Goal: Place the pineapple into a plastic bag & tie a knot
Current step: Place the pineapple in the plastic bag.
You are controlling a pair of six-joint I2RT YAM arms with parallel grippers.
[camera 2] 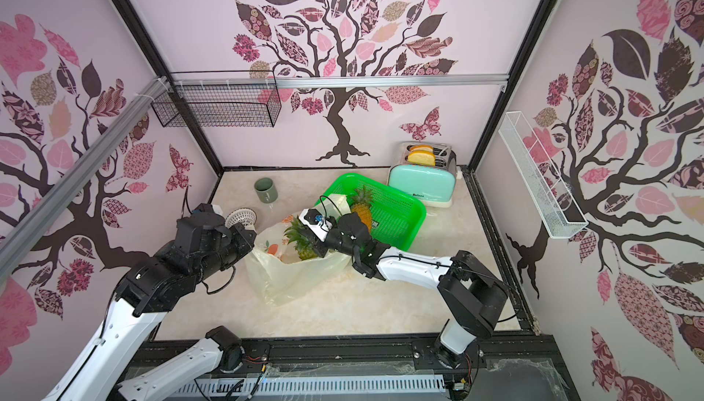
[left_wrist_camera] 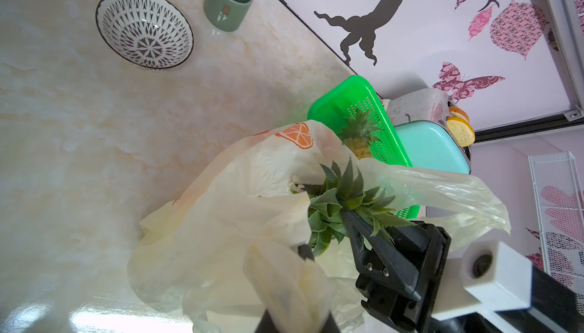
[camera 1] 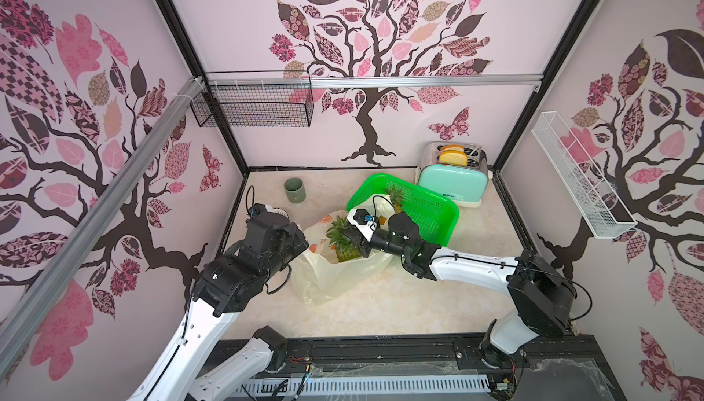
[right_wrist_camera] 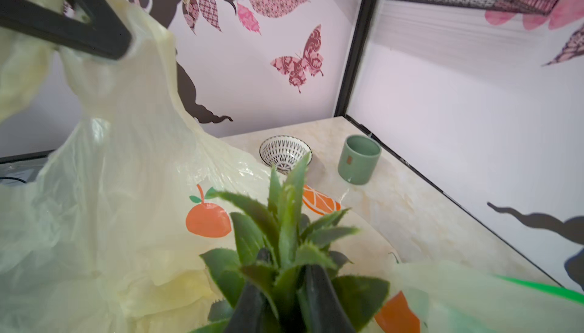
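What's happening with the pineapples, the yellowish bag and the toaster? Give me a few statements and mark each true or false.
1. The right gripper grips a pineapple by its green leafy crown. True.
2. The green perforated plastic basket is empty. False: a second pineapple lies in it.
3. The left gripper is shut on the edge of the thin pale-yellow plastic bag. True.
4. The bag is already tied shut. False: its mouth stands open around the gripped pineapple.
5. The mint-green toaster has empty slots. False: two bread slices stick out of it.
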